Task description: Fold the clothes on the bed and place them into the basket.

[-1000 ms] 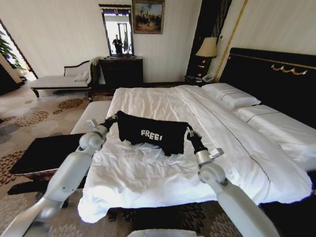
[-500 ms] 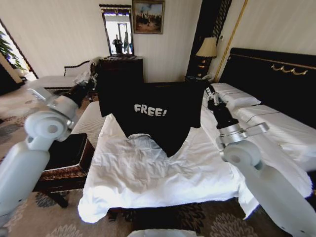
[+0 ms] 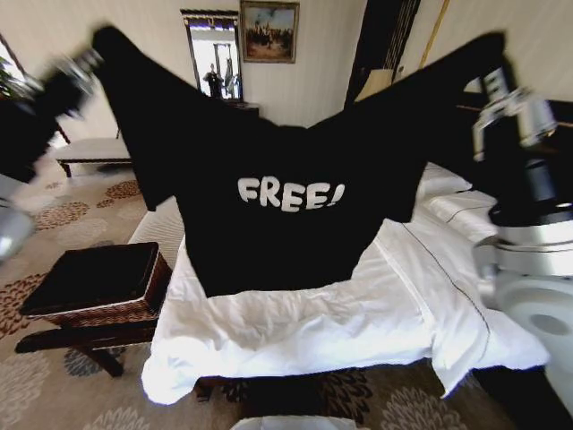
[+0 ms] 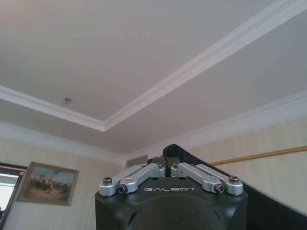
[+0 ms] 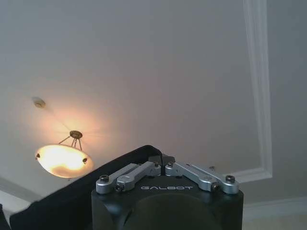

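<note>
Both end effectors, apparently clamped, hoist the T-shirt (image 3: 286, 206) high.

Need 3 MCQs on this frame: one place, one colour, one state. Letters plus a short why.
1. Where is the T-shirt?
A. flat on the bed
B. held up in the air above the bed
C. inside the basket

2. What colour is the "FREE!" lettering?
A. white
B. gold
C. red

3. How do the grippers stand?
A. both open
B. left open, right shut
C. both shut on the T-shirt

Key:
1 B: the shirt hangs spread between the raised left gripper and right gripper, its hem over the white duvet.
2 A: white letters on black cloth.
3 C: in each wrist view the fingers are closed with black cloth pinched at the tips; the basket beside the bed holds no shirt.
</note>
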`<state>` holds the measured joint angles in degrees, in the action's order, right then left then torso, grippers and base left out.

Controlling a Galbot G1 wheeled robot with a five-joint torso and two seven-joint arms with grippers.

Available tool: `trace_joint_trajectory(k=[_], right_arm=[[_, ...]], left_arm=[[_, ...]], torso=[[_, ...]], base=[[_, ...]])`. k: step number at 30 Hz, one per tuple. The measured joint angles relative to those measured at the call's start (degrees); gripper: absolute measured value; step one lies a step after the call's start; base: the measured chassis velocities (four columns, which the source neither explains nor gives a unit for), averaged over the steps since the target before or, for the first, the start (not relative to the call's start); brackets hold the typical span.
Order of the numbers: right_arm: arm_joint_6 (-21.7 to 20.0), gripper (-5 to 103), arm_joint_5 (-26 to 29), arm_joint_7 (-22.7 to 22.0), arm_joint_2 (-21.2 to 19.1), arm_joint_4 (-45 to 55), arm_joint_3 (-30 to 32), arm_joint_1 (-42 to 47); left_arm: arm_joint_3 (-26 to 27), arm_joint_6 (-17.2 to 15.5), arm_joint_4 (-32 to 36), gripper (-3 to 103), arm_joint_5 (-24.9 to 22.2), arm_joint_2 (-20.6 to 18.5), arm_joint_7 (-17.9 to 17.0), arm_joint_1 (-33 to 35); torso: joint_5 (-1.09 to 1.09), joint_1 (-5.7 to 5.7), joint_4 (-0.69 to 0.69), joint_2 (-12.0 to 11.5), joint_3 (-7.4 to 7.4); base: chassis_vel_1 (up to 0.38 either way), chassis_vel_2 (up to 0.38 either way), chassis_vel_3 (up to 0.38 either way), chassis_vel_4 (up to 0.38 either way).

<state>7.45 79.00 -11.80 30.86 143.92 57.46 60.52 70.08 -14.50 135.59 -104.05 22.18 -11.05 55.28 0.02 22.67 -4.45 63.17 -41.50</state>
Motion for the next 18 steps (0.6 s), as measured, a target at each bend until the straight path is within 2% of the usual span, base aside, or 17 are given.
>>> trace_joint_trajectory(k=[3,4,6,8,10,11,12,14,15,16,18], right_arm=[[-7.52,0,-0.11,-7.05,0.45,-0.87,-6.29,-0.86],[-7.52,0,-0.11,-7.05,0.45,-0.87,-6.29,-0.86],[-12.76,0,-2.80,-11.90,2.55,-5.42,-15.84,-1.63],[-17.76,0,-4.33,-17.70,7.06,-12.49,-30.82,-4.22],[-19.08,0,-6.20,-20.59,11.56,-19.72,-41.75,-6.48],[-19.08,0,-6.20,-20.59,11.56,-19.72,-41.75,-6.48],[-19.34,0,-8.34,-21.16,14.35,-25.25,-47.59,-7.53],[-19.27,0,-12.92,-20.88,18.13,-34.12,-53.91,-8.71],[-19.08,0,-15.17,-20.24,19.58,-37.68,-55.82,-9.04],[-19.08,0,-15.17,-20.24,19.58,-37.68,-55.82,-9.04],[-18.19,0,-18.60,-19.05,21.92,-43.97,-57.94,-9.50]], left_arm=[[-8.13,-3.71,-2.49,0,7.24,1.82,-1.31,1.24],[-8.13,-3.71,-2.49,0,7.24,1.82,-1.31,1.24],[-18.18,-7.14,-6.42,0,15.08,4.43,-1.78,1.39],[-33.28,-8.86,-13.51,0,25.66,8.46,-1.27,-0.44],[-45.53,-8.54,-20.60,0,34.91,12.99,0.09,-3.10],[-45.53,-8.54,-20.60,0,34.91,12.99,0.09,-3.10],[-53.37,-7.79,-25.35,0,40.42,16.35,0.76,-4.97],[-63.07,-6.34,-34.31,0,47.09,22.79,1.16,-7.57],[-66.17,-5.40,-38.98,0,49.68,27.31,1.19,-8.58],[-66.17,-5.40,-38.98,0,49.68,27.31,1.19,-8.58],[-68.87,-3.52,-45.68,0,53.11,34.28,1.54,-9.89]], torso=[[-0.02,0.00,-0.03,0.01,0.00],[-0.02,0.00,-0.03,0.01,0.00],[-0.04,0.00,0.00,0.00,-0.02],[0.02,0.02,-0.01,-0.02,-0.04],[-0.01,0.05,0.02,-0.04,-0.05],[-0.01,0.05,0.02,-0.04,-0.05],[0.01,0.06,0.02,-0.04,-0.06],[0.02,0.07,0.02,-0.05,-0.07],[-0.01,0.07,0.01,-0.05,-0.07],[-0.01,0.07,0.01,-0.05,-0.07],[-0.08,0.05,-0.03,-0.05,-0.04]], base=[[0.000,0.000,0.000,0.000],[0.000,0.000,0.000,0.000],[0.000,0.000,0.000,0.000],[0.000,0.000,0.000,0.000],[0.000,0.000,0.000,0.000],[0.000,0.000,0.000,0.000],[0.000,0.000,0.000,0.000],[0.000,0.000,0.000,0.000],[0.000,0.000,0.000,0.000],[0.000,0.000,0.000,0.000],[0.000,0.000,0.000,0.000]])
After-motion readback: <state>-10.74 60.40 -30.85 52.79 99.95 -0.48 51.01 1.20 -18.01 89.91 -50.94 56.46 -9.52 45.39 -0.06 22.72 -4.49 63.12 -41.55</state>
